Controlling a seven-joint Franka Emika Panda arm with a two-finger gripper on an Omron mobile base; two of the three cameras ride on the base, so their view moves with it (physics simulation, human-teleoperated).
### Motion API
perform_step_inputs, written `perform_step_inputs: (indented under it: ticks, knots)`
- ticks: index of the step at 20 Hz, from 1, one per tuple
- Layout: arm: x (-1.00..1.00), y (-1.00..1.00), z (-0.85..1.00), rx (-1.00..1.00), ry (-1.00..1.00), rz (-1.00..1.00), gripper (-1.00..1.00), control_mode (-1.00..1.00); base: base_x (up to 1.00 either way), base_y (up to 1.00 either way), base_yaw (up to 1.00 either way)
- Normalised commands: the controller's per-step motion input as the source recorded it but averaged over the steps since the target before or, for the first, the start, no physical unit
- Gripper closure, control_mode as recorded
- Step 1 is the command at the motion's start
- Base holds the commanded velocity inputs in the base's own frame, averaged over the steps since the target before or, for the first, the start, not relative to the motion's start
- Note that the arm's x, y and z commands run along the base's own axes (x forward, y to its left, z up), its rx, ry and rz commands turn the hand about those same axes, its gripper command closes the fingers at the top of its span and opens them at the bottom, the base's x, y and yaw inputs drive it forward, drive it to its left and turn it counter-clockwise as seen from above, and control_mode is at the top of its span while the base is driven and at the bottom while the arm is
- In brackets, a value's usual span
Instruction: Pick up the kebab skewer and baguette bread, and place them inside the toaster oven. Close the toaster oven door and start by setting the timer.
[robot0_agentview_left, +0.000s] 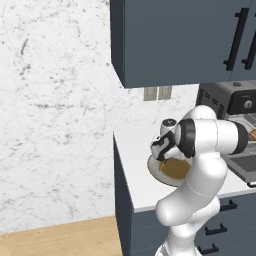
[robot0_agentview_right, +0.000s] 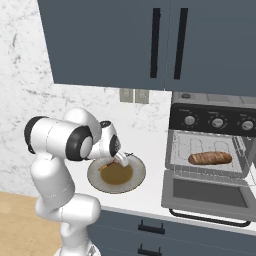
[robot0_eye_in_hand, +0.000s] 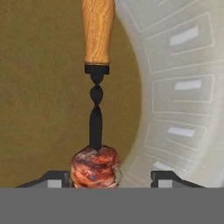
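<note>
The kebab skewer (robot0_eye_in_hand: 96, 114) lies on the brown-centred plate (robot0_eye_in_hand: 175, 109), its wooden handle pointing away from the hand and a red meat chunk (robot0_eye_in_hand: 95, 167) at the near end. My gripper (robot0_eye_in_hand: 111, 177) is open just above the plate, one finger tip on each side of that chunk. The left tip is close to it and the right tip stands apart. In the right base view the gripper (robot0_agentview_right: 121, 160) hangs over the plate (robot0_agentview_right: 136, 172). The baguette bread (robot0_agentview_right: 210, 158) rests on the wire rack inside the toaster oven (robot0_agentview_right: 212, 107). The toaster oven door (robot0_agentview_right: 207, 192) is folded down open.
Three pale knobs (robot0_agentview_right: 217, 122) sit in a row on the oven's dark panel above the opening. Dark wall cabinets (robot0_agentview_right: 150, 45) hang overhead. The counter's left end (robot0_agentview_left: 117, 150) drops off beside the plate. My own arm (robot0_agentview_left: 210, 137) crosses in front of the oven.
</note>
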Motion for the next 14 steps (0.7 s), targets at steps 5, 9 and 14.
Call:
perform_step_inputs:
  ticks: [5, 9, 14]
  knots:
    - [-0.05, -0.04, 0.0, 0.03, -0.03, 0.0, 1.0, -1.0, 0.0, 0.0, 0.0]
    - [-0.32, -0.22, 0.12, 0.09, -0.02, -0.02, 1.0, -1.0, 0.0, 0.0, 0.0]
    - [-0.85, -0.45, 0.94, 0.05, -0.02, -0.11, 1.0, -1.0, 0.0, 0.0, 0.0]
